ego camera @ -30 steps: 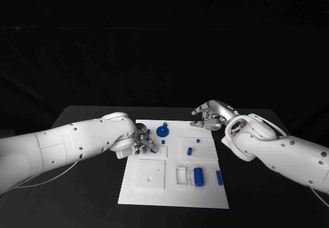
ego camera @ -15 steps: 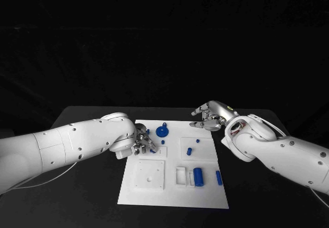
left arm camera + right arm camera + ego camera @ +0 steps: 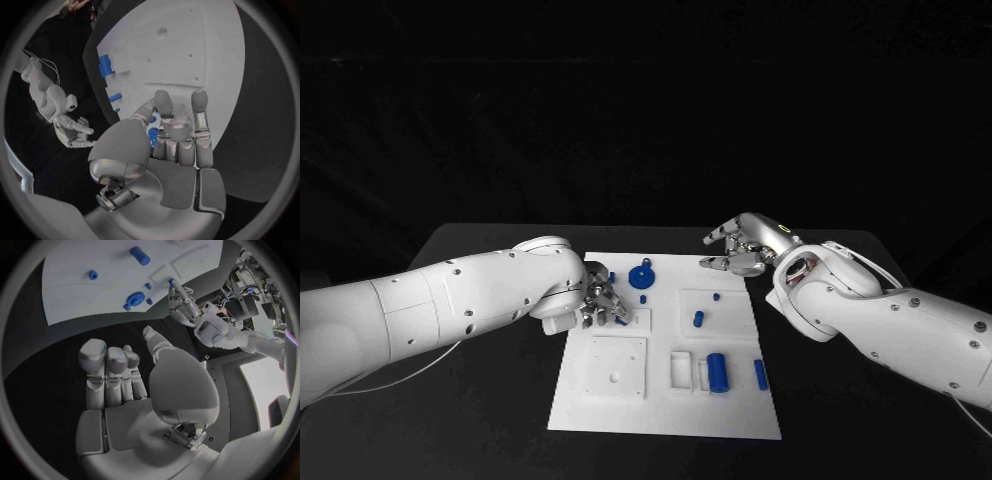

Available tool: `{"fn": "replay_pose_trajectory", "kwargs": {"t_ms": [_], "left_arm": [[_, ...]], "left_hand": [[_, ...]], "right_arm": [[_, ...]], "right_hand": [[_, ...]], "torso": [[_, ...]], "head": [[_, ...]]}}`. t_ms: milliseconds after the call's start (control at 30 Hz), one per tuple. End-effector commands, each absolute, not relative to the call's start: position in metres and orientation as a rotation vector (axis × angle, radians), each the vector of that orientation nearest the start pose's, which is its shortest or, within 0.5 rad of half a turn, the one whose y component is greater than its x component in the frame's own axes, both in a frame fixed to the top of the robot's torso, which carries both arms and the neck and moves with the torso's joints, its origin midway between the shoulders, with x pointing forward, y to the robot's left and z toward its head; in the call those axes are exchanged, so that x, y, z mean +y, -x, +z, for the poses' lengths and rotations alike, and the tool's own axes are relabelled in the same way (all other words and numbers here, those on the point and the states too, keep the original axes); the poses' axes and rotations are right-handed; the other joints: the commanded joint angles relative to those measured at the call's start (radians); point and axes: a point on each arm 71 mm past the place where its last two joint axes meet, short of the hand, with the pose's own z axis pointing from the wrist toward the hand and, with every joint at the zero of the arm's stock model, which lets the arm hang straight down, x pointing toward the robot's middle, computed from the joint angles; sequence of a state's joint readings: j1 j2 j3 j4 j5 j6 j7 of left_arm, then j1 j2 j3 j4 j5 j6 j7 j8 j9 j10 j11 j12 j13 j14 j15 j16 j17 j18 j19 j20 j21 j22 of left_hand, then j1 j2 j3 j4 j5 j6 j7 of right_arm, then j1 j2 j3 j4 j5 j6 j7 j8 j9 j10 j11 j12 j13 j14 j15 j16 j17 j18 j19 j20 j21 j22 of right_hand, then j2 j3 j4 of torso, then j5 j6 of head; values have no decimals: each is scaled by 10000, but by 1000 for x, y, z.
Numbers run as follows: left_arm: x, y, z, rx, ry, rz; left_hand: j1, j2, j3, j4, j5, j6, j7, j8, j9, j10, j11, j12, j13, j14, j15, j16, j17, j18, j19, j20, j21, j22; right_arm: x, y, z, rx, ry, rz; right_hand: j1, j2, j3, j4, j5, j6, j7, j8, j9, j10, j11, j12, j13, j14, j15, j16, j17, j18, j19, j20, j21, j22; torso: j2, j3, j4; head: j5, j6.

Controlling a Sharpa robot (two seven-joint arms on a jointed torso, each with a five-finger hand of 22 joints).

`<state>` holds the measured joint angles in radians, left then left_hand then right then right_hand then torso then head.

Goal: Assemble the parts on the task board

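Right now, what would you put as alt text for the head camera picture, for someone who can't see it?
Two white robot arms reach over a white task board on a black table. The left hand touches a small blue part near the board's left edge, while the right hand hovers empty by its far right corner. More blue parts lie across the board.
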<state>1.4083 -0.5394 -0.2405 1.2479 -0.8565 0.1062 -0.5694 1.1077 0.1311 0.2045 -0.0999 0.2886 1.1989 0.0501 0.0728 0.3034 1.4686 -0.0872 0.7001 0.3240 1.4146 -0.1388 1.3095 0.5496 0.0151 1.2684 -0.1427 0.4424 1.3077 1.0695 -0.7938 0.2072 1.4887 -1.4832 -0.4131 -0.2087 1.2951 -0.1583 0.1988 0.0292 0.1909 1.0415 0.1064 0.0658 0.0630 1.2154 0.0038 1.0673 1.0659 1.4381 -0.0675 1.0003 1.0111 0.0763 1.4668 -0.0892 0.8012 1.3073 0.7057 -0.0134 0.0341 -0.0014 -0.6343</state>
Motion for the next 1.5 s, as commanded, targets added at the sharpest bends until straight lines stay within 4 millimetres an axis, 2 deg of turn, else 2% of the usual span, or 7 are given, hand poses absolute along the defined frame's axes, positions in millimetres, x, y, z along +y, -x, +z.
{"fn": "replay_pose_trajectory", "kwargs": {"t_ms": [33,367,533,1167,1467,1500], "left_arm": [[152,-533,-204,23431,2107,-3156],[152,-534,-201,22933,2517,-3522],[153,-533,-200,22773,2720,-3681],[152,-532,-203,23220,2531,-3536],[151,-533,-203,23104,2544,-3516],[151,-533,-202,23078,2548,-3509]], "left_hand": [[-4,77,61,159,-87,2606,-1197,862,4891,467,-67,-89,-43,-16,18,-75,-57,-52,-10,38,-33,177],[107,65,64,154,-84,2616,-1192,841,4789,467,-65,-110,-107,-4,24,-111,-117,-32,0,55,-54,180],[81,58,55,167,-55,2672,-1195,808,4669,466,-66,-60,-143,11,23,-64,-30,-20,12,62,-49,181],[93,17,34,164,-64,2665,-1190,786,4592,467,-64,-59,-204,-4,20,-96,-93,-19,5,61,-39,184],[66,15,-9,218,-141,2665,-1191,793,4562,467,-68,-55,-231,-1,15,-109,-123,-11,14,61,-30,183],[38,31,-36,267,-335,2668,-1194,797,4561,466,-69,-54,-234,-5,14,-115,-138,-11,14,62,-30,182]], "right_arm": [[-201,-504,-155,14938,-886,6382],[-202,-504,-155,14903,-912,6385],[-202,-503,-156,14902,-923,6376],[-202,-503,-157,14987,-932,6343],[-203,-503,-157,15017,-952,6303],[-203,-503,-157,15018,-953,6301]], "right_hand": [[-91,-53,-51,59,78,49,-13,-36,-6,-77,-17,-37,-15,19,-13,-72,-5,195,459,23,-45,987],[-93,-56,-55,81,120,59,-15,-35,-5,-69,-21,-29,-9,25,-17,-74,-2,195,463,20,-53,986],[-107,-60,-65,102,171,62,-17,-35,-5,-71,-21,-33,-15,27,-17,-77,-1,195,466,19,-63,984],[-117,-67,-94,135,233,74,-22,-35,-5,-71,-24,-41,-24,31,-20,-87,2,195,470,16,-80,982],[-144,-79,-133,182,267,80,-24,-35,-5,-78,-25,-52,-37,31,-21,-99,0,192,472,15,-80,984],[-144,-79,-133,182,267,80,-24,-35,-5,-78,-25,-52,-37,31,-21,-99,0,192,472,15,-80,984]], "torso": [[2,-2,0],[12,-10,0],[10,0,-1],[6,2,5],[12,4,-8],[12,2,-9]], "head": [[2,18],[-14,24],[-23,13],[-35,15],[-98,43],[-99,43]]}}
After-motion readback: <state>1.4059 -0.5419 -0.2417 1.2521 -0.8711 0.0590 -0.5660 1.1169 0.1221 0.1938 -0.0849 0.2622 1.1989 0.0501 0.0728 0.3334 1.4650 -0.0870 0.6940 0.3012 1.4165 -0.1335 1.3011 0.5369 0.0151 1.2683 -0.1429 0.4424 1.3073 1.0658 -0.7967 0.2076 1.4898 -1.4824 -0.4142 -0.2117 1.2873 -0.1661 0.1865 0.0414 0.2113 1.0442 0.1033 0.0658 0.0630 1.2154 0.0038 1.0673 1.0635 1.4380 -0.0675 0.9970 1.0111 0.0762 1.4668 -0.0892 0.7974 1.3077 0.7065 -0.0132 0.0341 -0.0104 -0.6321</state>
